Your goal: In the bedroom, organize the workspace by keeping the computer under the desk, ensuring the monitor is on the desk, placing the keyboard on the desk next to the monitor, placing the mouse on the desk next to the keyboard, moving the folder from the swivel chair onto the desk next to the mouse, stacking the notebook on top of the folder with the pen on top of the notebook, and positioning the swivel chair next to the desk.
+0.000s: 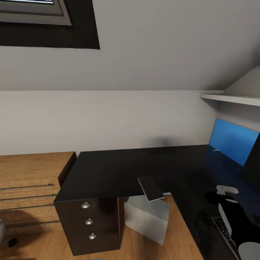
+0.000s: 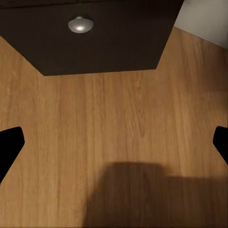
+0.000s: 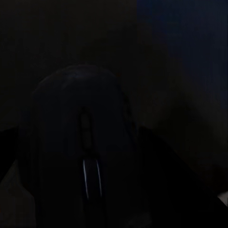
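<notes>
Right claw [image 3: 102,190] hovers close over the mouse [image 3: 78,142] on the black tabletop [image 1: 119,169], its grip unreadable in the dark. Left claw [image 2: 114,147] is spread wide over the floor [image 2: 114,118]. Computer [image 1: 146,216] sits underneath at six o'clock; keyboard [image 1: 221,225] at four; notebook [image 1: 151,188] overhangs the edge. Most of the job seems left.

head view: even, soft daylight, no blur; the grey wall [image 1: 108,119] reads flat, with a faint dark smudge of shadow just above the bench [image 1: 119,169]. the glossy black top carries a blue reflection near the back panel [image 1: 233,141]. left wrist view: the wood floor [image 2: 114,123] is well lit and sharp, with a broad soft shadow across it. right wrist view: very dim, near black; the mouse [image 3: 80,142] is barely made out.
</notes>
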Available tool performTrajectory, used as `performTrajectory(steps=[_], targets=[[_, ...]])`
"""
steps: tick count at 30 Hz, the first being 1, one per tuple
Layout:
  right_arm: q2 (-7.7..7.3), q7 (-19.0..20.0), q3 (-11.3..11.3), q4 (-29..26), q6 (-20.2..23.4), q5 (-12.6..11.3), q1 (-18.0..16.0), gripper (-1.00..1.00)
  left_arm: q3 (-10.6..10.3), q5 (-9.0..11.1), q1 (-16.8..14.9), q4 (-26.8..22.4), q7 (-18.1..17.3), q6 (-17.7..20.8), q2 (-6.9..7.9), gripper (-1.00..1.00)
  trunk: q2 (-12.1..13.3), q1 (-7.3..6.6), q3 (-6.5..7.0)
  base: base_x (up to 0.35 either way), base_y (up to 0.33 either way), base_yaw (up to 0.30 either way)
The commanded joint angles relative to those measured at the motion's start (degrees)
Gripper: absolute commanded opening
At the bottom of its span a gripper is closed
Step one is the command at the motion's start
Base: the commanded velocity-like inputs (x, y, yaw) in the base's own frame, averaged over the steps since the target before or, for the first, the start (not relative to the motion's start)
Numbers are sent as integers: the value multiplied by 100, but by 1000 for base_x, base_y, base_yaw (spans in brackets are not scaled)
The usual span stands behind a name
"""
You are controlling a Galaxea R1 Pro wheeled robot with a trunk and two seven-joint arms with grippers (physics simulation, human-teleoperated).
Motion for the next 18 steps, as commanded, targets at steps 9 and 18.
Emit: performTrajectory(steps=[9, 18], targets=[[-218, -238, 5, 1078, -498, 25, -255, -100, -48, 36, -11, -21, 24, -31, 2, 100, -4, 2, -7, 98, 0, 0], [-253, -847, 7, 2298, -1169, 25, -865, -100, -40, 53, -11, -13, 24, -39, 2, 100, -4, 2, -7, 2, 0, 0]])
